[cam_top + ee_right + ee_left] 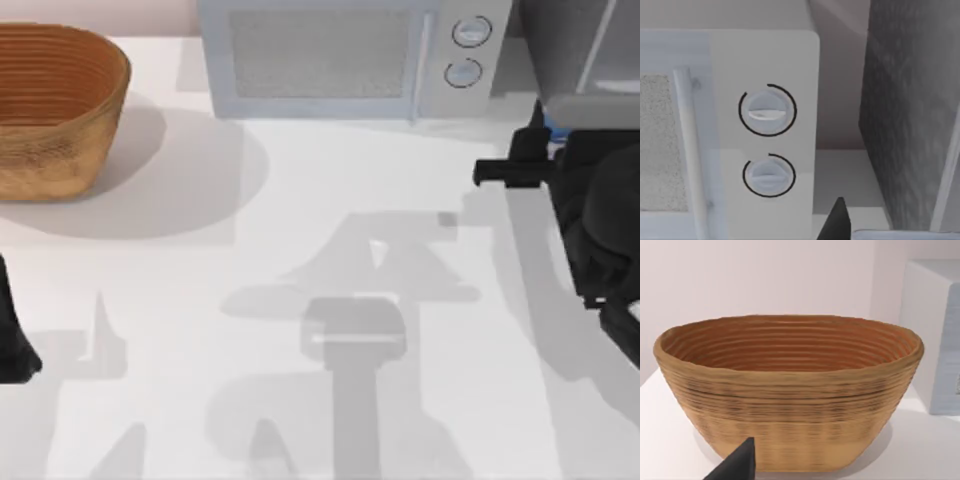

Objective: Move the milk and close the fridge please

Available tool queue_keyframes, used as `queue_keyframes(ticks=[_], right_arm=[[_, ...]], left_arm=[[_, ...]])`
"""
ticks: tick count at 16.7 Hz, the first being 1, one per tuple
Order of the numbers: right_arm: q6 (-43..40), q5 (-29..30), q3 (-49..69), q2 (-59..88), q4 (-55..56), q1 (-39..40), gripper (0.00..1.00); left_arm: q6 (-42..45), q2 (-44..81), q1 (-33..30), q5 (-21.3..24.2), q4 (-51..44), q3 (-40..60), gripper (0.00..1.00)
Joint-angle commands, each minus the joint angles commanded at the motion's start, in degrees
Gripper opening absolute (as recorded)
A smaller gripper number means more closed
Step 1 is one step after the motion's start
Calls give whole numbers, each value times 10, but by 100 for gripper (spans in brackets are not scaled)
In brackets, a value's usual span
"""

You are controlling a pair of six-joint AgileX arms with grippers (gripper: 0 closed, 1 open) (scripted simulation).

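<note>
While the right gripper (540, 150), state unclear, nears the fridge (580, 50), the white table (300, 200) holds a basket (55, 110).

The wide white table (300, 400) lies bare from the centre toward 6 o'clock, so a gripper can pass freely there; at 10 o'clock a woven basket (55, 110) blocks the corner; at 12 o'clock the microwave (340, 55) stands along the far edge; at 1 to 2 o'clock the fridge (575, 45) closes the corner, with a narrow gap between it and the microwave; the right arm (600, 220) fills 3 o'clock.
</note>
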Motion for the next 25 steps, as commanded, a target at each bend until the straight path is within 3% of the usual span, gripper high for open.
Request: queue_keyframes(ticks=[4, 7, 16, 25], right_arm=[[-7, -161, -62, -106, -12, -144, 0], [-7, -227, -103, -167, -21, -212, 0], [-5, -249, -94, -165, -22, -231, 0], [-15, -318, 169, 55, -47, -295, 0]], left_arm=[[0, 0, 0, 0, 0, 0, 100], [0, 0, 0, 0, 0, 0, 100], [0, 0, 0, 0, 0, 0, 100], [0, 0, 0, 0, 0, 0, 100]])
